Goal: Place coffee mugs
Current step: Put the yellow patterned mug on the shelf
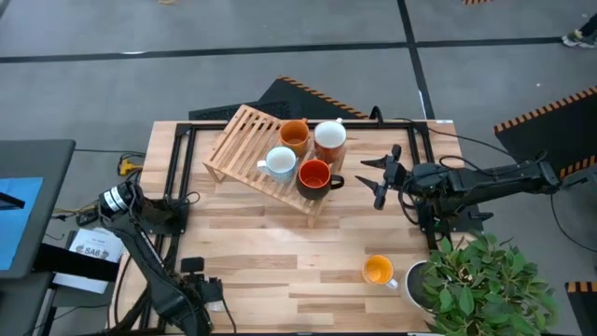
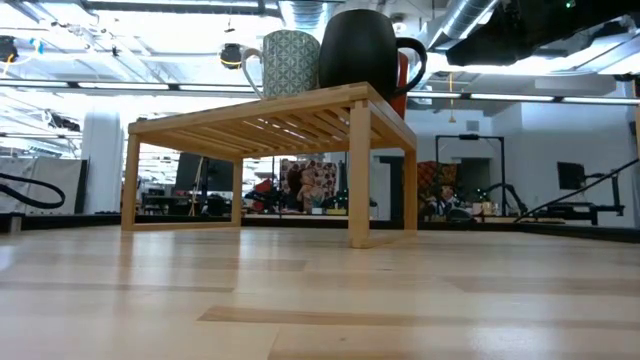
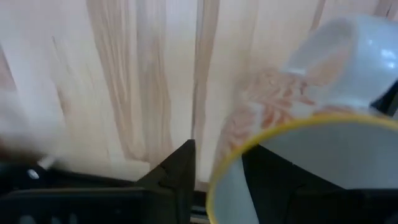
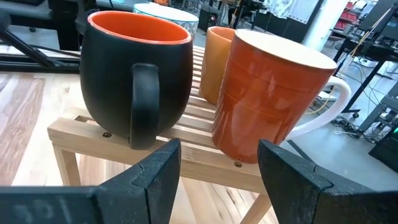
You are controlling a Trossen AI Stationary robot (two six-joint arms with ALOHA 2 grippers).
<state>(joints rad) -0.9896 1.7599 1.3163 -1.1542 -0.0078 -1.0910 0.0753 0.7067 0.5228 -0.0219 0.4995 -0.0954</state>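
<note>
A wooden slatted rack [image 1: 252, 149] carries four mugs standing on their bases: brownish-orange [image 1: 294, 135], terracotta with white inside [image 1: 329, 140], pale blue-grey [image 1: 280, 161] and dark with red inside [image 1: 315, 175]. The bright orange-yellow mug [image 1: 378, 271] stands on the table near the plant. My right gripper [image 1: 373, 180] is open, level with the rack's right end, facing the dark mug [image 4: 134, 74] and terracotta mug [image 4: 267, 93]. My left arm [image 1: 159, 271] is at the near-left corner; its gripper [image 3: 217, 177] is closing on the cream-white mug [image 3: 292, 106]. My left gripper straddles the cream-white mug's yellow-edged rim [image 3: 239, 149], on the side away from the handle [image 3: 351, 46]. One finger [image 3: 180, 171] stands outside the wall and the other appears inside the mouth. The fingertips are still apart, not yet gripping the rim. The mug is standing on the table.
A white pot [image 1: 415, 280] with a green leafy plant [image 1: 485, 280] fills the near-right corner beside the orange-yellow mug. Black frame rails [image 1: 182, 159] run along the table's left and right sides. Bare wood lies between the rack and the near edge.
</note>
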